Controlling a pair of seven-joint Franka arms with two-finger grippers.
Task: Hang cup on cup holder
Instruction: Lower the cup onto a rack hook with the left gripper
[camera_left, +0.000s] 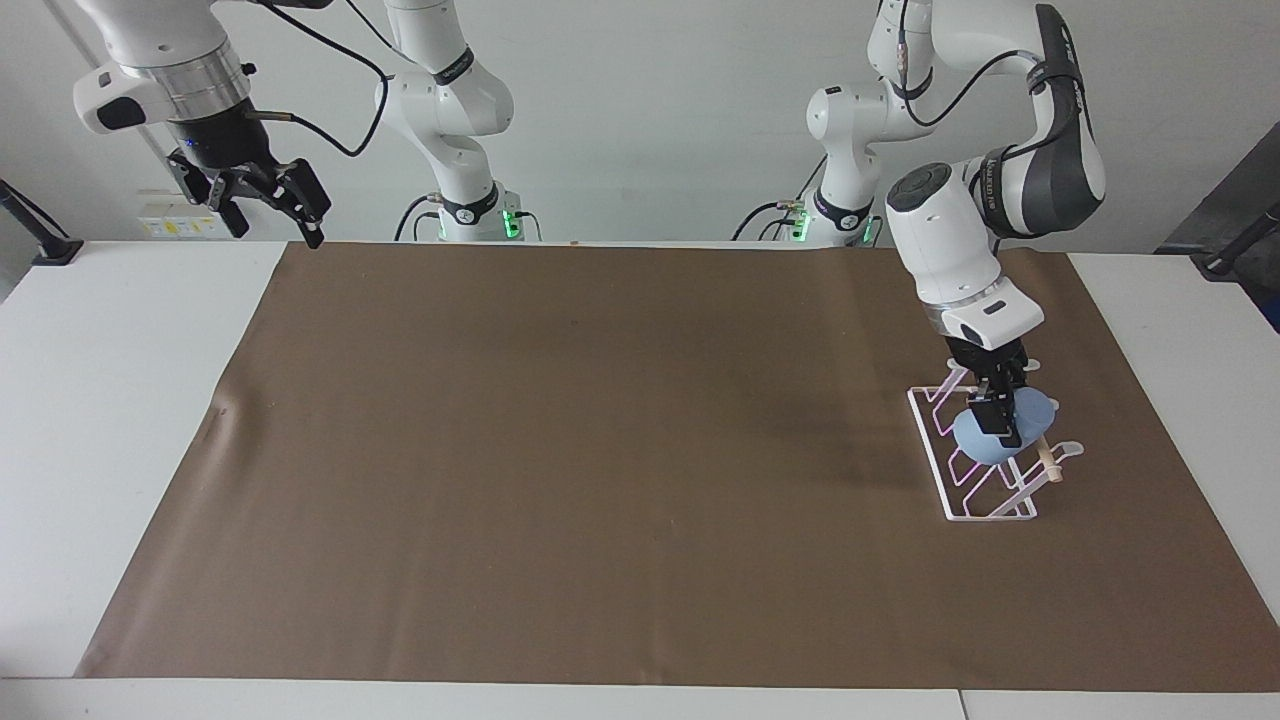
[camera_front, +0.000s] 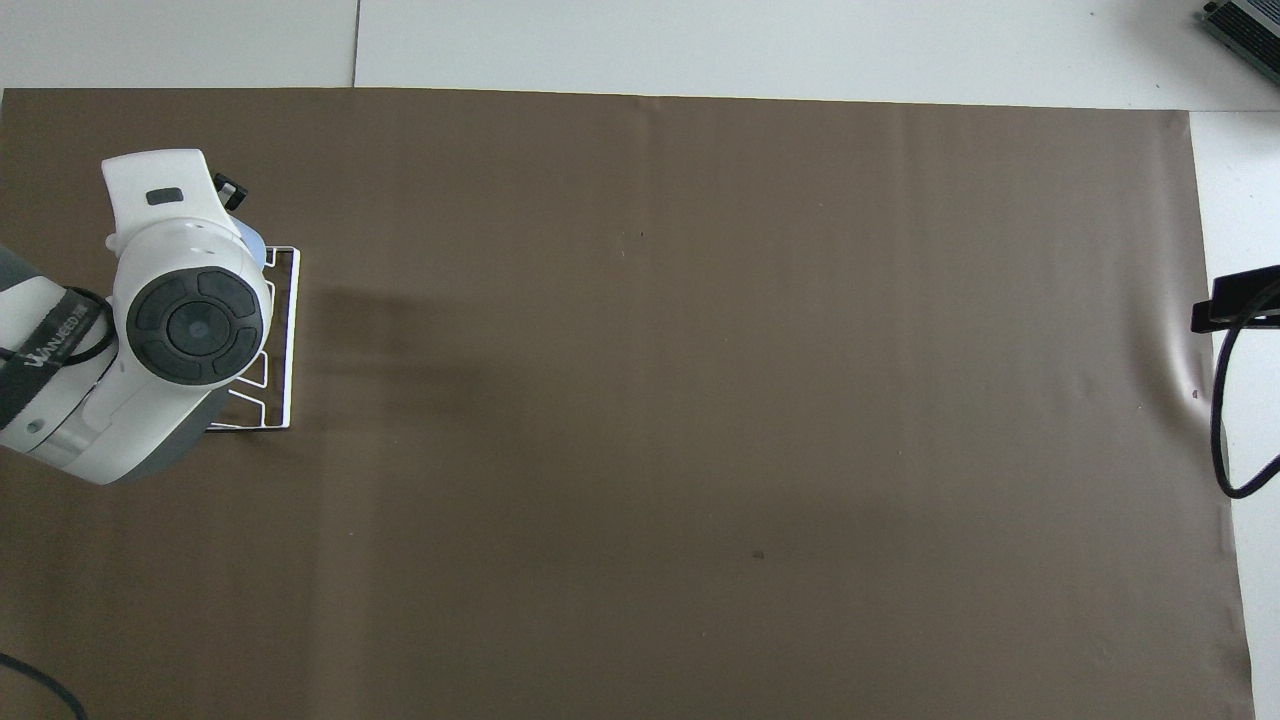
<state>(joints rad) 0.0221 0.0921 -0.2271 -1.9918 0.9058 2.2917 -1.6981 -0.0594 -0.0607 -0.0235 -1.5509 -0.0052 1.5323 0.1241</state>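
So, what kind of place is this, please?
Probably a robotics lab: two white arms bolted at a white table covered by brown paper, the left gripper holding a cup over a cup holder.

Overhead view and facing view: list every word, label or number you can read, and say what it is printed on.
"WANJEED": on the dark band around the left arm, overhead view; small characters after it are unreadable.
Lettering on the left arm's dark band, facing view: too small to read.
Nothing readable on the cup or cup holder.

Matt light-blue plastic cup (camera_left: 985, 440), white wire cup holder (camera_left: 975, 505) with pale wooden dowel (camera_left: 1047, 459), matt brown paper sheet (camera_left: 600, 450).
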